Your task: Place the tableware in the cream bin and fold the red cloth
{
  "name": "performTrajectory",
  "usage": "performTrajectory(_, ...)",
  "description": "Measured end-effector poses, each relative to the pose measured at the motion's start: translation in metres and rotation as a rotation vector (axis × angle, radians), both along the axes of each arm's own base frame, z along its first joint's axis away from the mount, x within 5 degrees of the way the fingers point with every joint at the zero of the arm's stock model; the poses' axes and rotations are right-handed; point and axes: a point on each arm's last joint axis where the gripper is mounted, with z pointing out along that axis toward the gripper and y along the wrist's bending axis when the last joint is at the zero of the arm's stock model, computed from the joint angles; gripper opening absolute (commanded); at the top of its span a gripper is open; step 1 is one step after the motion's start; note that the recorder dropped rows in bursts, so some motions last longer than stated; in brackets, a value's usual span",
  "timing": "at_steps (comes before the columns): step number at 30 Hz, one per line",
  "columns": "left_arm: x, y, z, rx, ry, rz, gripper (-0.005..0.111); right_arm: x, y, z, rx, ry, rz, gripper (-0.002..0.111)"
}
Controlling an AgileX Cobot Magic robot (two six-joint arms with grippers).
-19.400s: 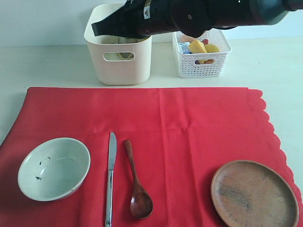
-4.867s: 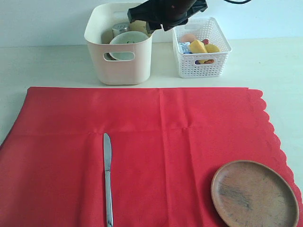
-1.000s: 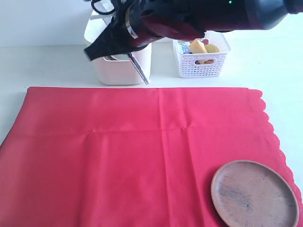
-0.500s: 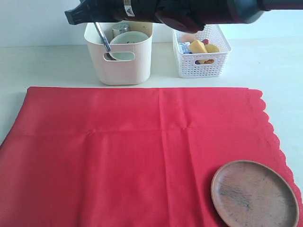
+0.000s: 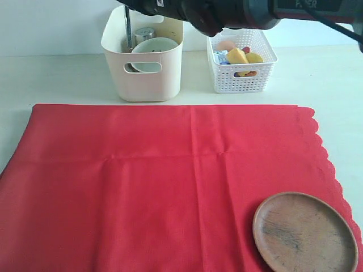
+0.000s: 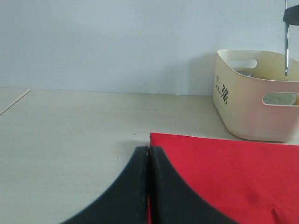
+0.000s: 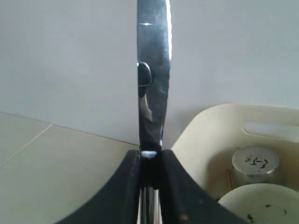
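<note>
My right gripper (image 7: 149,156) is shut on the silver knife (image 7: 153,70). In the exterior view the knife (image 5: 129,31) hangs upright over the left end of the cream bin (image 5: 142,73). Inside the bin lie the speckled bowl (image 5: 154,46) and the steel cup (image 5: 145,33). The red cloth (image 5: 170,181) lies spread flat, with the round wooden plate (image 5: 305,232) on its near right corner. My left gripper (image 6: 148,151) is shut and empty, well above the table. The spoon and chopsticks are hidden.
A white lattice basket (image 5: 241,65) with food stands right of the cream bin. The right arm (image 5: 227,11) stretches across the back above both containers. Pale tabletop (image 5: 57,79) surrounds the cloth, and a wall stands behind the bins.
The right arm has carried the knife from in front of the bin up and over its left end. The handle now hangs straight down into it. The cloth and plate have not moved.
</note>
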Motion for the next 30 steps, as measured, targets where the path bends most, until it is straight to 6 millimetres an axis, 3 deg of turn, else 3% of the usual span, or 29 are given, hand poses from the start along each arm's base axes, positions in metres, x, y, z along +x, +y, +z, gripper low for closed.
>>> performTrajectory(5,0.0000,0.0000,0.0000,0.000,0.000,0.000,0.002,0.0026,-0.0002,-0.0067,-0.004,0.023,-0.012,0.011)
performTrajectory(17,0.0000,0.0000,0.0000,0.000,0.000,0.000,0.002,0.0028,-0.0002,-0.0061,-0.031,0.002,-0.005,0.059)
performTrajectory(25,0.0000,0.0000,0.0000,0.000,0.000,0.000,0.002,0.0028,-0.0001,-0.0059,0.001,0.024,-0.013,0.064)
performTrajectory(30,0.0000,0.0000,0.0000,0.000,0.000,0.000,0.002,0.0021,-0.0026,-0.0054,0.098,0.138,-0.069,0.064)
